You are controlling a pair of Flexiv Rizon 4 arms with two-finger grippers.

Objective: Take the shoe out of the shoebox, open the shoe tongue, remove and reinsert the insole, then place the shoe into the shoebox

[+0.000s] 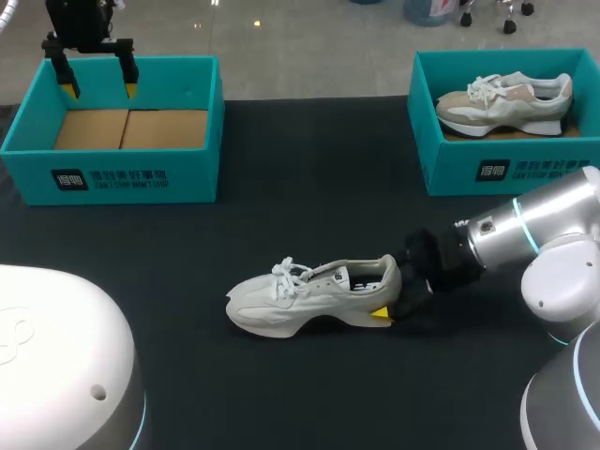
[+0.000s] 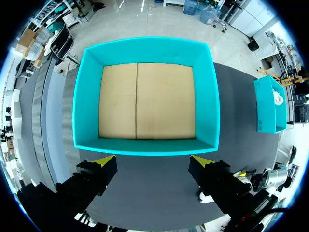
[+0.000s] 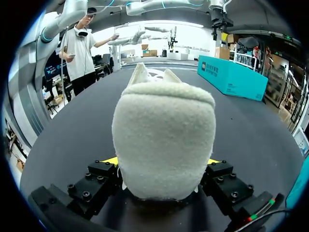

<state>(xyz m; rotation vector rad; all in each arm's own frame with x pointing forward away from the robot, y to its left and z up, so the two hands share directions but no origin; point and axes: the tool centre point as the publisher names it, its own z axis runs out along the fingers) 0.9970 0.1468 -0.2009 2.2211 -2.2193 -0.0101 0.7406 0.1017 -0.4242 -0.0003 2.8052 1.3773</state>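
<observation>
Two teal boxes sit on the black table. In the head view the left shoebox is at ten o'clock, its cardboard floor showing, and the right shoebox is at two o'clock with a beige shoe inside. The white shoe stands upright on the table at six o'clock, toe toward nine (laces bunched up front). The right gripper clamps its heel from both sides. The left gripper hovers above the left shoebox, fingers spread wide, holding nothing.
</observation>
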